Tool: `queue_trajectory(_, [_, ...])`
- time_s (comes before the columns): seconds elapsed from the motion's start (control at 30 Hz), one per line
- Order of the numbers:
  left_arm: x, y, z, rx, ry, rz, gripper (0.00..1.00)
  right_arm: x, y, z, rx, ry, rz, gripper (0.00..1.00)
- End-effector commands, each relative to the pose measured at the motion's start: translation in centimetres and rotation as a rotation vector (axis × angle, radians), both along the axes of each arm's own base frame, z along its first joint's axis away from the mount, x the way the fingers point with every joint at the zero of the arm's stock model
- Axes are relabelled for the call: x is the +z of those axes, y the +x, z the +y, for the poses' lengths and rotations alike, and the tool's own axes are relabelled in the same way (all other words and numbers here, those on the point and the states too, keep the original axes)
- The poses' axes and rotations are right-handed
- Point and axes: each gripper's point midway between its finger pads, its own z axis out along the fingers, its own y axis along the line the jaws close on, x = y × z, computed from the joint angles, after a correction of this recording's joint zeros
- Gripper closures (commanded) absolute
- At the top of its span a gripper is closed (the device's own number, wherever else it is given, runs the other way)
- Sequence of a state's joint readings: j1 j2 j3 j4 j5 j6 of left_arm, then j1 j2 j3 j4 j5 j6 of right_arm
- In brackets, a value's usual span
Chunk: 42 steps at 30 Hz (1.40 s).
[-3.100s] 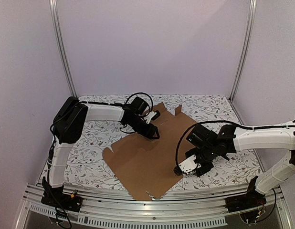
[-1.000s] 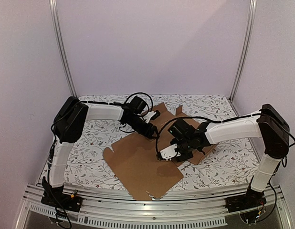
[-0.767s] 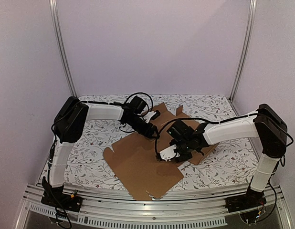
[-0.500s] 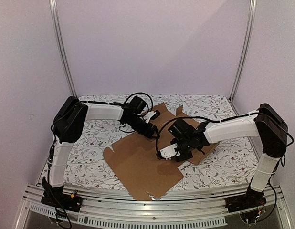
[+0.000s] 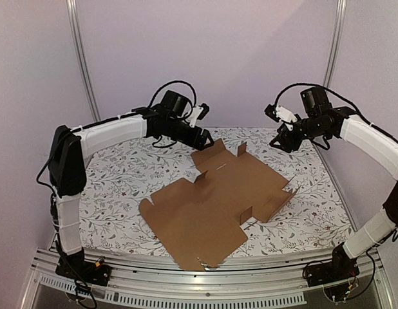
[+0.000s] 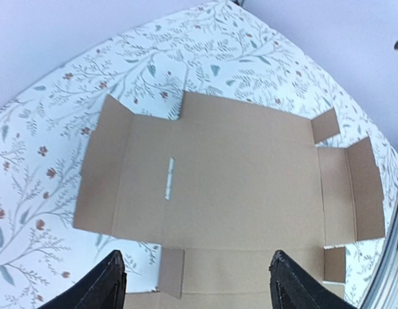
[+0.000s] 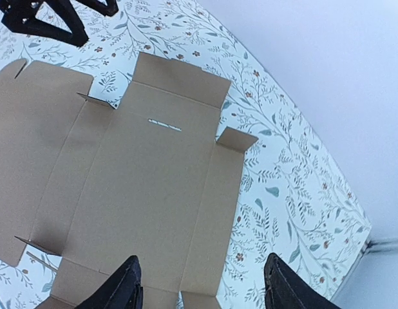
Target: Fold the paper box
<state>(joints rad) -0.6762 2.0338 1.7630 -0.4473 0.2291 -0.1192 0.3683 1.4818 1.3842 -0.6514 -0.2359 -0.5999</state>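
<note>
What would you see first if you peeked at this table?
The big flat brown corrugated cardboard sheet with flaps, lying unfolded in the middle of the flowery white table. High over the far side hang the left tool and right tool, both open and empty.

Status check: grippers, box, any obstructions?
Left gripper open, empty, high above the table. Right gripper open, empty, also high. Paper box flat, unfolded, a few small tabs sticking up. Nothing on it.
</note>
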Motion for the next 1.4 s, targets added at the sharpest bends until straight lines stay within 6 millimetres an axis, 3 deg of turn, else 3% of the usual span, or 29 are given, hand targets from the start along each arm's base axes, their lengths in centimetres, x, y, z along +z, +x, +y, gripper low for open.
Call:
queue_trajectory(0.0, [-3.0,6.2,2.3,0.116,0.12,-0.025,0.23,-4.1,-0.5,-3.2,-0.167,0.153,0.287,0.37])
queue_trajectory(0.1, [-5.1,8.9,2.9,0.142,0.165,-0.007,0.23,-5.3,-0.6,-4.5,-0.206,0.154,0.315,0.37])
queue_trajectory(0.23, [-7.0,10.8,3.2,0.141,0.152,0.005,0.22,-7.1,-1.3,-5.1,-0.222,0.155,0.344,0.37])
queue_trajectory(0.47, [-12.1,11.0,2.7,0.091,0.13,0.107,0.24,-8.4,-1.0,-6.1,-0.276,0.171,0.367,0.37])
queue_trajectory(0.6, [-14.1,10.8,1.9,0.055,0.099,0.154,0.32,-8.6,-0.8,-6.9,-0.297,0.186,0.378,0.37])
queue_trajectory(0.73, [-14.5,10.8,0.9,0.02,0.05,0.163,0.56,-9.0,-0.7,-7.6,-0.315,0.185,0.385,0.37])
queue_trajectory(0.9, [-12.6,10.0,-0.6,-0.036,-0.034,0.151,0.88,-9.7,-0.5,-8.1,-0.326,0.176,0.401,0.37])
queue_trajectory(1.0, [-10.6,8.6,-1.0,-0.087,-0.058,0.091,0.98,-10.2,-0.3,-7.9,-0.324,0.184,0.436,0.37])
queue_trajectory(1.03, [-8.5,8.0,-1.0,-0.103,-0.075,0.041,1.0,-10.2,-0.1,-7.8,-0.323,0.194,0.446,0.37])
queue_trajectory(1.17, [-3.4,5.1,-0.9,-0.15,-0.142,-0.109,1.0,-10.3,0.4,-7.4,-0.309,0.251,0.515,0.34])
queue_trajectory(1.37, [2.0,0.4,0.4,-0.191,-0.211,-0.286,1.0,-8.9,1.2,-5.9,-0.232,0.329,0.573,0.31])
